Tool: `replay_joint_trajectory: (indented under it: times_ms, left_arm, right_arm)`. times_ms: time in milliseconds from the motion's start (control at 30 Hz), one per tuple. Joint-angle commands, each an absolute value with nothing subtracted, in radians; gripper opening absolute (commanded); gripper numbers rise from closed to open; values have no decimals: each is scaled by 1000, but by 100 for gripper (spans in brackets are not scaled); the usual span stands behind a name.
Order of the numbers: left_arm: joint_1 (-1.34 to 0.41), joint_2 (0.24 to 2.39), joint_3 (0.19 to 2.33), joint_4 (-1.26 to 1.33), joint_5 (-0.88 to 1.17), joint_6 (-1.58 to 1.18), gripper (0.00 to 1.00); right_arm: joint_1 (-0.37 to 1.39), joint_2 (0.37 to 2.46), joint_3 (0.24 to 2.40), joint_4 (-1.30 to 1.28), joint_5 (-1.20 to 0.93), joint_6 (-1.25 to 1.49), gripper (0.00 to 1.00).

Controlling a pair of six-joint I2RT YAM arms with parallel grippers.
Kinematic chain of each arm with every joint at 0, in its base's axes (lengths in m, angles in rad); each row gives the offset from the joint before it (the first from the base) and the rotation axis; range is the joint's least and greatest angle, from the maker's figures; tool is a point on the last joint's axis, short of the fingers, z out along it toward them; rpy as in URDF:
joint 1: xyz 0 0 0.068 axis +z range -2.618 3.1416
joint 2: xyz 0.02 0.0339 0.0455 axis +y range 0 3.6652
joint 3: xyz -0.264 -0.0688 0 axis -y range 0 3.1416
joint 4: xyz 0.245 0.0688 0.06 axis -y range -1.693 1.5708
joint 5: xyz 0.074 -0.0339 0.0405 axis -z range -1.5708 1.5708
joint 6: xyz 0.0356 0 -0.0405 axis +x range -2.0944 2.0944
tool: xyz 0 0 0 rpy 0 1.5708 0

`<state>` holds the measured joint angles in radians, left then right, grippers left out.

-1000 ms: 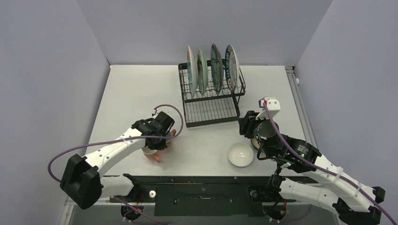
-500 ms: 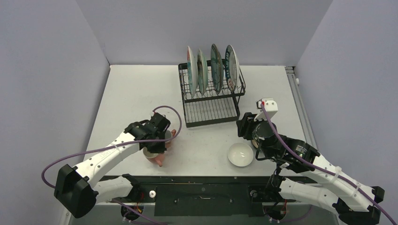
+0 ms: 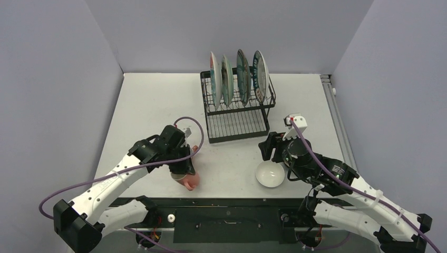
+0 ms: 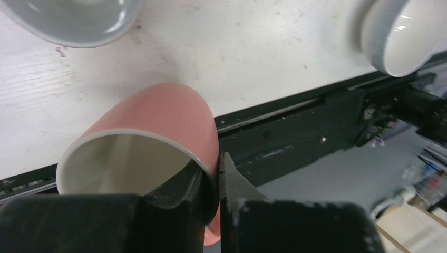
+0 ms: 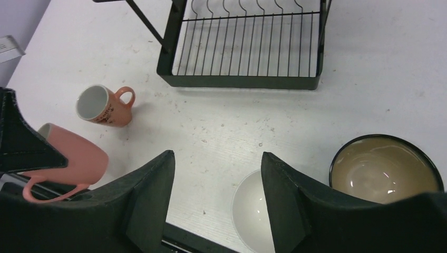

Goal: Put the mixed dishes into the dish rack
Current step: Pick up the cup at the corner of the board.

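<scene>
Clamping the pink mug, the left hand has carried it nearer (right hand now spread apart).

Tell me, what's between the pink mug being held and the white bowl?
Only bare table; the overhead view shows it between the mug and the bowl.

The dish rack stands at the back middle of the surface, with 4 plates upright in its upper slots and its lower tray in front of them. Front-left of the tray the loose mug sits on the surface; nearer the front edge, the left claw grips the held mug. Front-right of the tray the left bowl sits just before the right claw, the right bowl just beside it.
</scene>
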<state>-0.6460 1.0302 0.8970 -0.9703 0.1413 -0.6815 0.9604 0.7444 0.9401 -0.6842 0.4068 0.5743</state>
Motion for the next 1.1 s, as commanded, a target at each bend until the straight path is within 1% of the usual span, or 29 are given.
replay_joint_trajectory:
  times_ms: [0,133,300,633,1067]
  left_arm:
    - [-642,996,955,-849,320,-708,0]
    - [-643,987,940,-767,412,-737,0]
    - [-641,966,918,-643,486,-769,0]
    - [-629,910,869,-393,635,-890,0]
    - [-617,817,822,-128,687,-991,0]
  right_arm:
    - [951,716,936,-647,288,557,58]
    - [951,708,937,-652,241,542,61]
    - [951,707,934,-641,181,551,62]
    - [951,665,867,-522,57,594,65]
    - [949,613,790,-348,-6,735,70]
